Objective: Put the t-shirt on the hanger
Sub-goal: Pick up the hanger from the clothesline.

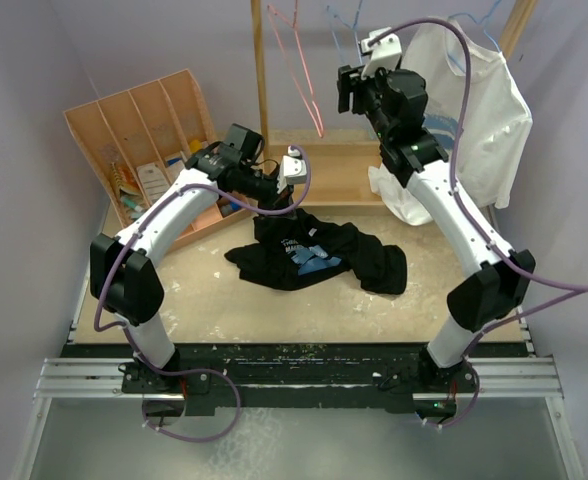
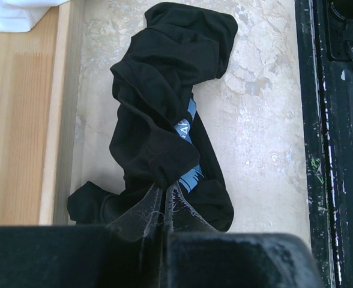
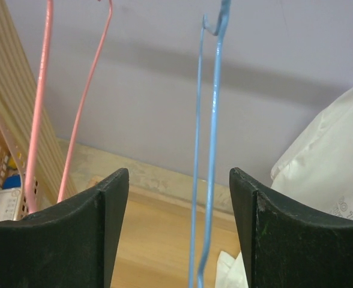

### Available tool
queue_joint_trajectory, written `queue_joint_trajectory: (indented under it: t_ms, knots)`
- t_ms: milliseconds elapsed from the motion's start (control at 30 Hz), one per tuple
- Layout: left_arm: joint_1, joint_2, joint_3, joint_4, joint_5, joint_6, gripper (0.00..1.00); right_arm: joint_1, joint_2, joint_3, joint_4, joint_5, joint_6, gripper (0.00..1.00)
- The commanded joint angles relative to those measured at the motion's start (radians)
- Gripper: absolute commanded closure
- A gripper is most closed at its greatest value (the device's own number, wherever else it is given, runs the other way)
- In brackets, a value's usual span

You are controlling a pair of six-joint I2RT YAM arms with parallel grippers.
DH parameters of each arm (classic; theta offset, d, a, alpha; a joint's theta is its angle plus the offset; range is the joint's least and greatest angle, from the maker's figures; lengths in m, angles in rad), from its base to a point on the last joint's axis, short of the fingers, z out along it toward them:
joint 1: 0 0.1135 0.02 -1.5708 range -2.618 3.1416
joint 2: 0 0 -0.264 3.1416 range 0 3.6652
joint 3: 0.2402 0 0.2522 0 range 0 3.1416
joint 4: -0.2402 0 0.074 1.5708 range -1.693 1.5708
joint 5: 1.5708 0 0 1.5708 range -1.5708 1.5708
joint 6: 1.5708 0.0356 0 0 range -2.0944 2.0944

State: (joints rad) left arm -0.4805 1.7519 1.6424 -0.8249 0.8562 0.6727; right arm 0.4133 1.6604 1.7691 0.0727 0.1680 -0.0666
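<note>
The black t-shirt lies crumpled on the table, its light blue print showing in a fold. My left gripper is shut on a bunched fold at the shirt's far edge; in the top view this left gripper sits low over that edge. My right gripper is raised at the back by the hanging rail. Its jaws stand open, with the light-blue wire hanger hanging between the fingers and touching neither. The hanger's top shows near the upper edge.
A pink wire hanger hangs left of the blue one, beside a wooden post. A white t-shirt hangs at the back right. A wooden divider box stands at the back left, and a wooden board borders the shirt.
</note>
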Motion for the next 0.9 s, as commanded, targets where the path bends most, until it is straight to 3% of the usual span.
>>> queue_joint_trajectory:
  t_ms: [0,467,867]
  knots:
    - [-0.006,-0.047,-0.001,0.027,0.03,-0.002,1.0,-0.001,0.049,0.123,-0.016,0.033,-0.027,0.32]
    - [-0.009,-0.042,-0.007,0.023,0.037,0.003,1.0,-0.03,0.208,0.518,-0.399,0.042,-0.014,0.54]
    - [-0.01,-0.026,-0.001,0.014,0.034,0.014,1.0,-0.06,0.216,0.568,-0.457,-0.072,0.033,0.58]
